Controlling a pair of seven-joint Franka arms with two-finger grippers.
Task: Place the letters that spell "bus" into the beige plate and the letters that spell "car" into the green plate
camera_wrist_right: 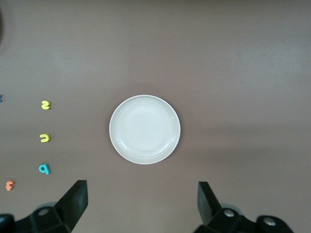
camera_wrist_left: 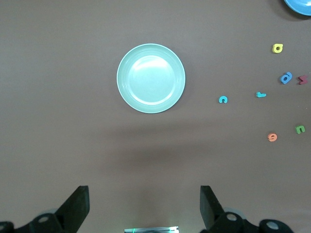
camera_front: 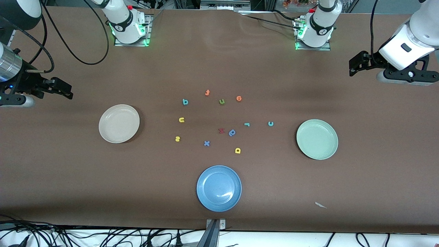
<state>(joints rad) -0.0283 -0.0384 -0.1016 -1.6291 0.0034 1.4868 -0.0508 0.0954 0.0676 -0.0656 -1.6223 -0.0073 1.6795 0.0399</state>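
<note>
1. Front view: brown bench (camera_front: 68, 178) carries three round shallow plates. The cream-beige plate (camera_front: 119, 123) sits toward the right arm's end, the pale mint-green plate (camera_front: 317, 139) toward the left arm's end, and the blue plate (camera_front: 219, 188) lies between them, nearest the front camera.
2. Front view, tiny foam letters scattered mid-bench, none in a plate: teal "b" (camera_front: 185, 101), yellow "u" (camera_front: 181, 119) and yellow "s" (camera_front: 177, 139) in a column on the beige plate's side. Teal "r" (camera_front: 247, 124) and teal "c" (camera_front: 270, 124) are on the green plate's side; yellow "a" (camera_front: 237, 150) is nearer the camera than the "r".
3. Front view, other letters: orange "f" (camera_front: 207, 92), green "u" (camera_front: 222, 101), orange round letter (camera_front: 239, 98), red letter (camera_front: 221, 130) just beside a blue rounded letter (camera_front: 232, 132), blue "x" (camera_front: 206, 143).
4. Front view: right end effector (camera_front: 63, 90) hangs over bare bench at the right arm's end, holding nothing. Left end effector (camera_front: 356, 65) hangs over bare bench at the left arm's end, holding nothing. A small white scrap (camera_front: 320, 205) lies near the front edge.
5. Left wrist view: left end effector (camera_wrist_left: 144, 206) fingers spread wide, empty, above bare bench beside the green plate (camera_wrist_left: 151, 78); teal "c" (camera_wrist_left: 223, 99), teal "r" (camera_wrist_left: 261, 94) and yellow "a" (camera_wrist_left: 277, 48) lie apart from the plate.
6. Right wrist view: right end effector (camera_wrist_right: 142, 204) fingers spread wide, empty, above the beige plate (camera_wrist_right: 145, 129); yellow "s" (camera_wrist_right: 45, 105), yellow "u" (camera_wrist_right: 44, 138) and teal "b" (camera_wrist_right: 44, 169) lie in a row, apart from the plate.
</note>
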